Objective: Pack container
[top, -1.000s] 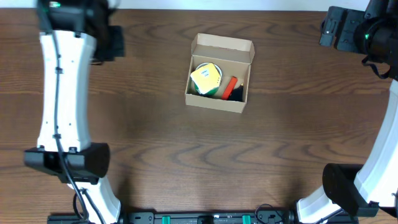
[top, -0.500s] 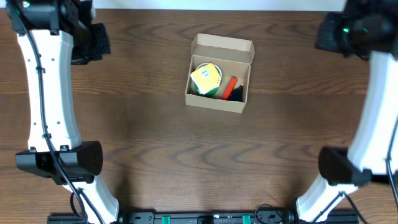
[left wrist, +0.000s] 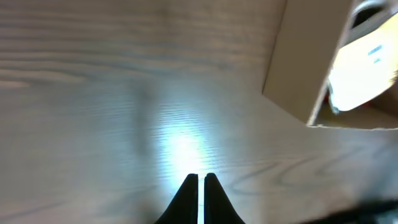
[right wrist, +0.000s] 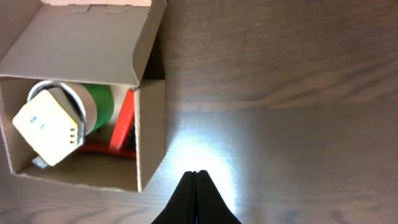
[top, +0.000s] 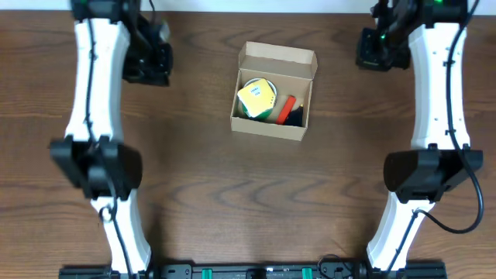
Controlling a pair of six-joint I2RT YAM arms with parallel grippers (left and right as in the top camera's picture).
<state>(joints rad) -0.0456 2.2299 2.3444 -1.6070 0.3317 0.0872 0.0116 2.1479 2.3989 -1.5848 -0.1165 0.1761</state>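
Hovering with both pincers closed and holding nothing, I am flanking the container [top: 267,129], which is sitting at the far middle of the table [top: 194,178]. My left pincer [left wrist: 200,181] is hanging over bare wood just left of it. My right pincer [right wrist: 194,176] is doing the same just right of it, and neither is touching the cardboard.

The flap lid [top: 279,56] is standing open along the far edge and things are lying inside, so I am judging the step in hand to be folding that lid down. To do it well, I am thinking of bringing one closed pincer round behind the flap and sweeping it toward the near wall with the flat of the fingers. Meanwhile the other pincer would be bracing a side wall so the light box is not sliding. The white and yellow block [top: 256,96] is riding high on the green roll [right wrist: 99,102], so I am expecting it may hold the lid up unless it is pressed down gently.

Counting what is showing:
- one container with one flap
- one white and yellow block
- one green roll
- one red piece [top: 287,105]
- one black piece [top: 295,118], partly hidden
- two pincers
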